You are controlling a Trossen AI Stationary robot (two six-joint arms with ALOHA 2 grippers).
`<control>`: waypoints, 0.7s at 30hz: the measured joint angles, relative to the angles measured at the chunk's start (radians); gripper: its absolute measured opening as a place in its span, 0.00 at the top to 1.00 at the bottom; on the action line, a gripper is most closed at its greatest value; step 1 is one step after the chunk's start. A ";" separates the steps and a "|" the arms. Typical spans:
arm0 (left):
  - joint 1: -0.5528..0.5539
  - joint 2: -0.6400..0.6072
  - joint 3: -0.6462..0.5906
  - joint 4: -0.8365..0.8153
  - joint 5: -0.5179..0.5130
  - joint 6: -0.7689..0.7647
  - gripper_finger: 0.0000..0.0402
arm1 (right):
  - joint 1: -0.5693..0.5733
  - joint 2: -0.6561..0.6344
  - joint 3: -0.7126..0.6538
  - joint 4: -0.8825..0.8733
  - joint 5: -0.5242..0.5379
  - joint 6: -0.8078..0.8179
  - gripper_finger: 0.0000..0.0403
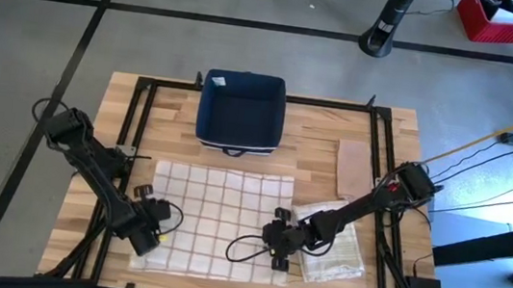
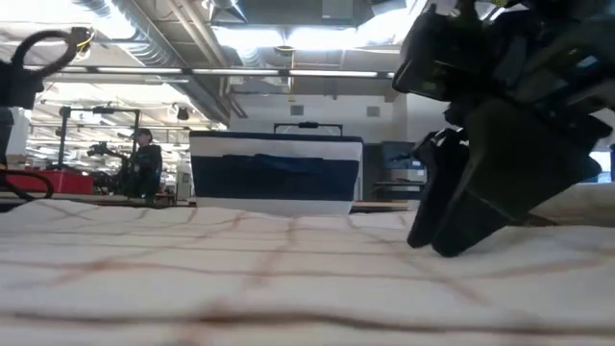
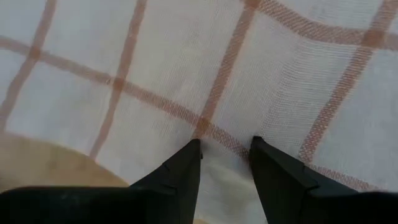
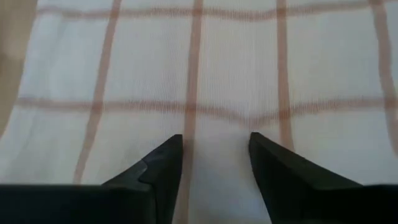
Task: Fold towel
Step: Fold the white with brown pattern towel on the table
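Lying spread flat on the front half of the wooden desk (image 1: 135,101), the white towel (image 1: 220,213) with thin brown checks reaches from near the front left corner toward the middle, its far edge just short of a dark blue bin (image 1: 241,111) that stands at the middle of the back edge. The left gripper (image 3: 225,155) is down at the towel's front left corner; its wrist camera shows the two dark fingers (image 3: 180,171) standing apart with their tips on the cloth, a small pucker of fabric lying in the gap between them and bare wood showing just beyond the hem. The right gripper (image 4: 214,149) is down on the towel near its front right corner; its fingers (image 4: 165,162) are likewise apart, tips resting on the cloth across one brown stripe, with nothing pinched between them. In the low view the right gripper (image 2: 461,216) shows as a dark wedge touching the fabric. Just beside the towel's right edge lies a second, folded checked cloth (image 1: 334,245), partly under the right arm, and a flat brown card (image 1: 353,167) lies behind it toward the right edge of the desk.
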 joint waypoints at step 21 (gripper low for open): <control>-0.091 -0.074 0.111 0.409 0.010 -0.083 0.67 | 0.225 0.018 0.242 -0.050 0.084 0.017 0.43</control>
